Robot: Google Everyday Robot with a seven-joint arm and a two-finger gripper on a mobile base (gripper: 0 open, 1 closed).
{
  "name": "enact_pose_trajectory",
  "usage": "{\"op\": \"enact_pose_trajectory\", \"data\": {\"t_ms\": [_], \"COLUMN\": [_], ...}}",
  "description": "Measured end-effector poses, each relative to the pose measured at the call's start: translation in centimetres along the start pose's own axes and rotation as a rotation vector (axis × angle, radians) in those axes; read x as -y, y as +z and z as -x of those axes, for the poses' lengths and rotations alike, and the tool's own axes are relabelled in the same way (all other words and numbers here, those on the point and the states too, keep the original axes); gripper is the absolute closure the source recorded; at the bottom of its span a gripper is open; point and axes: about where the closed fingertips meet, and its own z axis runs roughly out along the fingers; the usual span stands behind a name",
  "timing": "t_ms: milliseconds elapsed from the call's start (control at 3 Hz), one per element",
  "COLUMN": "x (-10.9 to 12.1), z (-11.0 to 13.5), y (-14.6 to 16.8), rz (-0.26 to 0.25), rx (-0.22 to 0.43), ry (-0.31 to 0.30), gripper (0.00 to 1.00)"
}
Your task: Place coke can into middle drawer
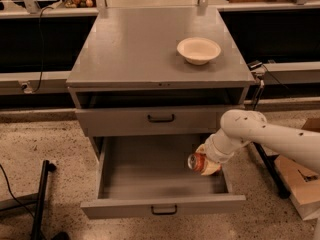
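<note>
The coke can (198,162), red-orange with a silver end, lies sideways in my gripper (206,163), which is shut on it. The white arm comes in from the right. The can hangs low over the right part of the middle drawer (150,171), a grey tray pulled out wide with a bare floor and a black bar handle (164,210) on its front. I cannot tell whether the can touches the drawer floor.
A closed grey drawer front (155,120) with a black handle sits above the open one. A cream-white bowl (198,50) stands on the cabinet top (145,44). A black stand (41,194) is at the lower left, and a cardboard box (300,184) at the right.
</note>
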Motion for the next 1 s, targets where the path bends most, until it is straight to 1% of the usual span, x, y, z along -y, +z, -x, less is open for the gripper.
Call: {"op": "enact_pose_trajectory", "data": {"t_ms": [333,667,1000], "x": [0.6,1.6,2.8], "z": [-0.3,-1.8,-2.5], "y": [3.3,6.0,8.0], "rz": [0.015,-0.041,-0.079], "rx": [-0.067,-0.148,-0.188], "ry": [-0.009,0.003,0.008], "gripper": [1.00,1.00,0.80]}}
